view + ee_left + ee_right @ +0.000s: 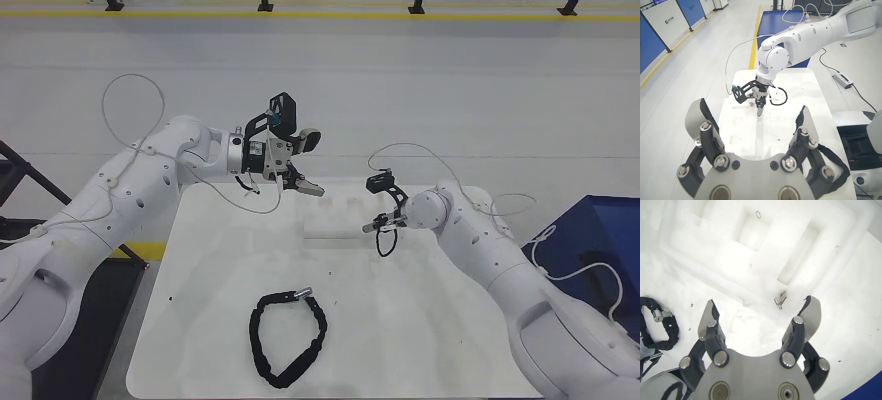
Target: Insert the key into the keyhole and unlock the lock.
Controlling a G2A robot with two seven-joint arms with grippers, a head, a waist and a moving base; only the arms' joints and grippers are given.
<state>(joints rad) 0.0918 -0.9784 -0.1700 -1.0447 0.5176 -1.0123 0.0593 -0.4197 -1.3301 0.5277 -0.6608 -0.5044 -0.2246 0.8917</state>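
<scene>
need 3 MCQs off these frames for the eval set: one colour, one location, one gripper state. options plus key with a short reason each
1. The chain lock has a sleeve that is:
A. blue
B. yellow
C. black

2. The key lies:
A. stuck in the chain lock
B. on the white foam block, by a recess
C. on the floor

3. The right gripper is:
A. open, holding nothing
B. shut on the key
C. shut on the chain lock

Key:
1 C: the sleeve shows black against the white table.
2 B: the right wrist view has it loose on the foam at a recess corner.
3 A: its fingers stand apart with nothing between them.
</scene>
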